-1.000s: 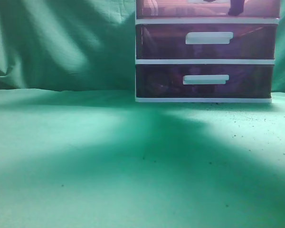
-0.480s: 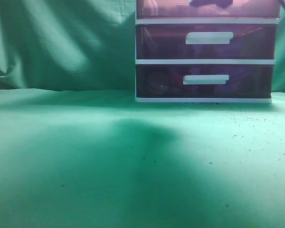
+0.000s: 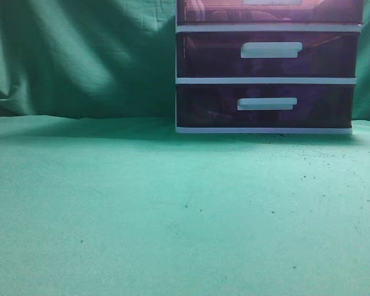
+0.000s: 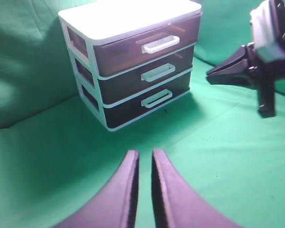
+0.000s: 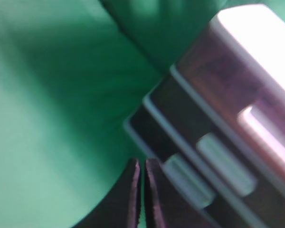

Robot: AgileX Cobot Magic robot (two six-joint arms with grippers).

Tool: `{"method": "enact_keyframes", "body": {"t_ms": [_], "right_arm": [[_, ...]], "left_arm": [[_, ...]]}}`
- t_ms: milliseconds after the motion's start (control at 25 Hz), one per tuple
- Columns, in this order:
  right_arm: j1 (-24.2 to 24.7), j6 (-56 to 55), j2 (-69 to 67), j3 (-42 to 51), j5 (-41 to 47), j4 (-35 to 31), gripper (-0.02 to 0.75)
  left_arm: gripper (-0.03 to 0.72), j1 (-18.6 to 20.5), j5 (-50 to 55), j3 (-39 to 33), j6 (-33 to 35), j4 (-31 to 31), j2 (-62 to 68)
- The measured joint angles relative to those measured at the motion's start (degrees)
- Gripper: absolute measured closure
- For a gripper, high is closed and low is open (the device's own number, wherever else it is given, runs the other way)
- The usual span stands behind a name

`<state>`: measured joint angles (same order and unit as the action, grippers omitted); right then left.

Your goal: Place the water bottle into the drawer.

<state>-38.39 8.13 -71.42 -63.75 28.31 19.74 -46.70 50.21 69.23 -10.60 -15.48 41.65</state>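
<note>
Drawer [image 4: 142,45] top of cabinet [image 4: 128,12], looks fully pushed in; water bottle not visible in any view, likely already inside, cannot confirm

Left tool [image 4: 143,159] empty, fingers nearly together, hovering over green worktop [image 3: 172,209], well short of cabinet

Right tool [image 5: 141,167] empty, fingers almost closed, near cabinet's lower corner

Judgement: task near end; back arms off slowly, avoid nudging white handles

Green cloth [image 3: 172,209] open before cabinet [image 4: 128,14]; all drawers shut; right arm [image 4: 261,71] flanks cabinet.
</note>
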Motion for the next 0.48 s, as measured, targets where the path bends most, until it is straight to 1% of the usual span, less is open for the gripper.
{"method": "enact_keyframes", "body": {"t_ms": [40, 120, 240, 320, 480], "right_arm": [[-1.55, -2.1, 2.07, 0.0, 2.87, -2.97, 0.738], [-3.16, -4.26, 5.59, 0.0, 7.19, -7.88, 0.738], [-3.59, -5.11, 11.01, 0.0, 12.37, -16.56, 0.738], [-3.63, -5.24, 14.53, 0.15, 14.79, -20.26, 0.738], [-3.72, -2.51, 21.63, 3.73, 13.97, -25.14, 0.738]], "left_arm": [[0.624, 0.0, -0.81, -2.46, 0.12, 0.11, -2.94], [0.624, 0.0, -2.62, -7.76, 0.32, 0.54, -8.74], [0.624, 0.0, -5.88, -17.09, 0.85, 1.82, -16.46], [0.624, 0.0, -8.34, -22.54, 2.06, 2.79, -21.29], [0.624, 0.0, -12.48, -32.45, 2.47, 4.31, -30.53]]}}
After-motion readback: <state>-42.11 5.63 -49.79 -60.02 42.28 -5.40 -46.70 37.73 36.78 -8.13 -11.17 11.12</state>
